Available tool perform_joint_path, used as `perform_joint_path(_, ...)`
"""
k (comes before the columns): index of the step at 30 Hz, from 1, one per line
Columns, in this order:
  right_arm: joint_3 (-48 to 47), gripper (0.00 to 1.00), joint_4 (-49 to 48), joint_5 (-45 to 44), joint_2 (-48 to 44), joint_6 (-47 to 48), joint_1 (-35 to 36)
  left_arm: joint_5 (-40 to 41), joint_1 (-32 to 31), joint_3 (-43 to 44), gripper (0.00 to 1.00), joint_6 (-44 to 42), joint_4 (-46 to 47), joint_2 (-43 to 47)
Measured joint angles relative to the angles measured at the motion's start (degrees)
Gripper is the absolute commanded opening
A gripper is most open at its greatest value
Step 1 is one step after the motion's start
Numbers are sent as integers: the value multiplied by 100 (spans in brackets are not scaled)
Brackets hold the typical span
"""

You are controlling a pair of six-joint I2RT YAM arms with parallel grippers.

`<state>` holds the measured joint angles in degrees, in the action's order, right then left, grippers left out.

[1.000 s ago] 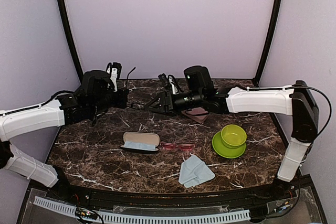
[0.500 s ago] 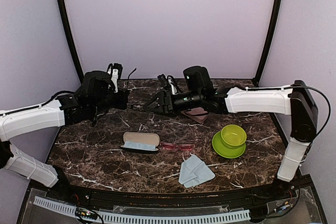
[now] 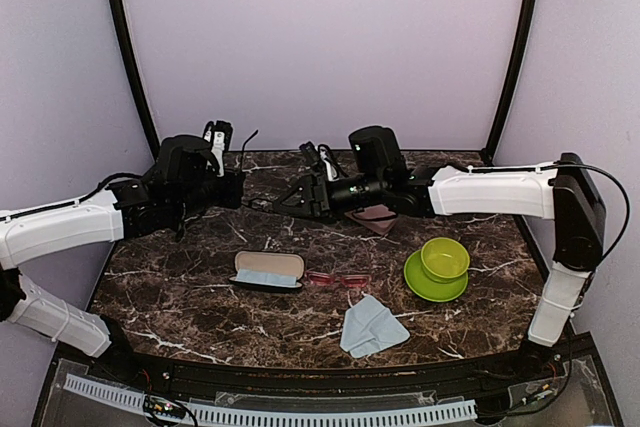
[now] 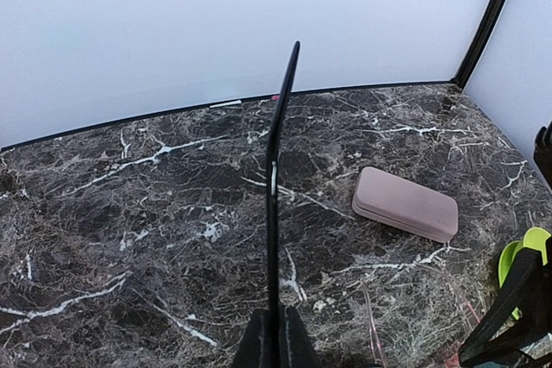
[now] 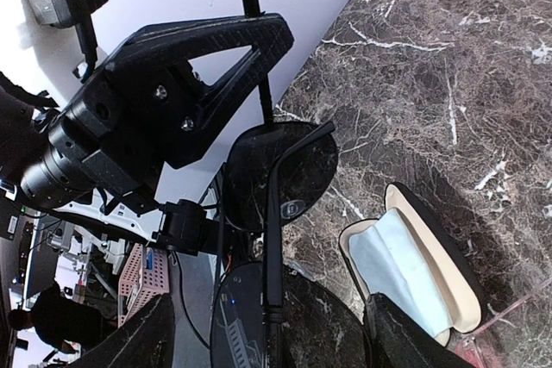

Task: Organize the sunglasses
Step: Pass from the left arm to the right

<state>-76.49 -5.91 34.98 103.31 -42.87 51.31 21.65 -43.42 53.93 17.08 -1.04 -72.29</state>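
Since the right gripper (image 5: 269, 338) has opened, the left gripper (image 4: 276, 346) alone pinches the black sunglasses (image 5: 280, 174) beyond the open black case (image 3: 268, 260); handover is not done yet.

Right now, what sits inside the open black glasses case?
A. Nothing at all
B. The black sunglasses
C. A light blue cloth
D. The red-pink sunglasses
C: the open black case holds only a light blue cloth against its beige lining, and the red-pink sunglasses lie outside, beside it.
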Motion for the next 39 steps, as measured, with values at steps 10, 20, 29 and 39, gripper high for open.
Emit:
perform_joint_path(10,0,69,184,-2,7,192,7,35,0,0,0,0,-35,-4)
perform_joint_path(20,0,68,295,2,33,240,57,35,0,0,0,0,-44,-4)
perform_joint_path(29,-2,57,297,15,55,304,61,35,2,0,0,0,-46,-15)
perform_joint_path(39,-2,52,299,61,74,321,70,28,2,0,9,-2,-90,-15)
